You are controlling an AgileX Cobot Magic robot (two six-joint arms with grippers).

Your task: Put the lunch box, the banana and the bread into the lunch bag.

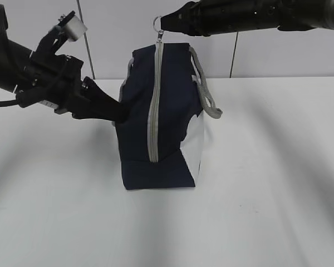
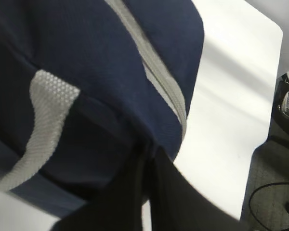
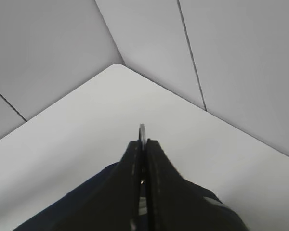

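Currently one lunch bag (image 1: 161,119) in view, standing upright mid-table (image 1: 267,194), zipper (image 1: 153,105) closed along its front face. Two arms: my left gripper (image 1: 121,114) reaches angled down from left, fingers pressed together pinching navy fabric at bag's side. My right gripper (image 1: 166,23) comes level from upper right, tips clamped on metal ring pull (image 1: 157,22) above bag's top. Bag boxy, woven navy cloth, white side panel, grey webbing handles (image 1: 207,92).

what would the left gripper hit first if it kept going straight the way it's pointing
The left gripper is already against the navy side of the lunch bag, shut on a fold of its fabric. Going straight on, it would likely press into that side at once and push the bag toward the right.
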